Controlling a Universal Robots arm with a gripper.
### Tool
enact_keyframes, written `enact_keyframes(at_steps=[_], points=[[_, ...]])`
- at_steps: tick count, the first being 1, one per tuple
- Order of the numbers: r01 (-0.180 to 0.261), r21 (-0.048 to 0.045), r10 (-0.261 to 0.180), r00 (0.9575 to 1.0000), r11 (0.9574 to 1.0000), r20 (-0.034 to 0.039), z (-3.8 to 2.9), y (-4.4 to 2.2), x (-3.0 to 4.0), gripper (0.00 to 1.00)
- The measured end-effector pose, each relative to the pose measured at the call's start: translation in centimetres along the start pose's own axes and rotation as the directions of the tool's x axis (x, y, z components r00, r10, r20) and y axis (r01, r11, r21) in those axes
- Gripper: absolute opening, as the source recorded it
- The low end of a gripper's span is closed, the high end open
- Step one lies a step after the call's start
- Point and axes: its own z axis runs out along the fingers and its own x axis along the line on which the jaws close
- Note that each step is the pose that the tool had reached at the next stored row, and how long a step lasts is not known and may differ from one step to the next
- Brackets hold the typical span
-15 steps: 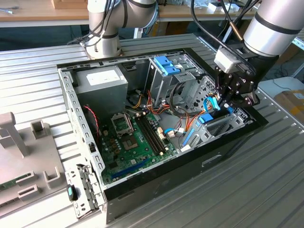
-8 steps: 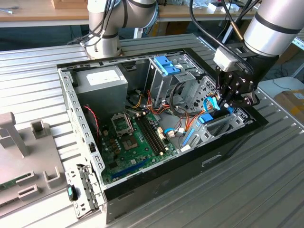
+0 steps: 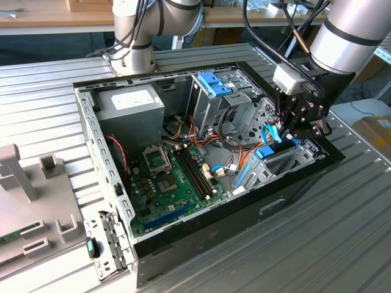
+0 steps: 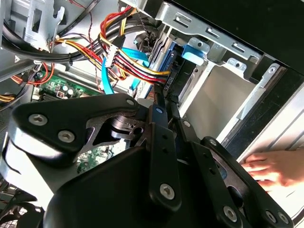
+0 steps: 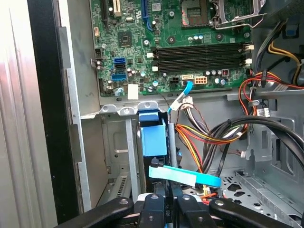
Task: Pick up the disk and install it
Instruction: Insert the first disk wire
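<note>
My work sits on a ribbed grey metal tabletop (image 3: 55, 91); behind it runs a long light-brown wooden bench (image 3: 43, 15), brightly lit.

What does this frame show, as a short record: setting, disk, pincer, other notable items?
setting: open desktop computer case lying on a ribbed metal table, motherboard exposed
disk: light-blue carrier standing on edge in the lower drive bay, beside the case wall
pincer: pincer directly above the carrier's end; nearly closed, most likely gripping something
cables: flat light-blue data cable crossing just under the pincer; red, yellow and black power wires alongside
upper cage: silver drive cage with blue latch, untouched
person: a hand resting outside the case in the second wrist view
</note>
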Motion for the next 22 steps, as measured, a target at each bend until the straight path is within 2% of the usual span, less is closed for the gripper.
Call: enact_keyframes(at_steps=[16,22], points=[[0.0,0.0,0.0,1.0,1.0,-0.0003,0.25,-0.07,0.0,0.16],[0.0,0.0,0.0,1.0,1.0,-0.0014,0.77,-0.04,-0.01,0.16]])
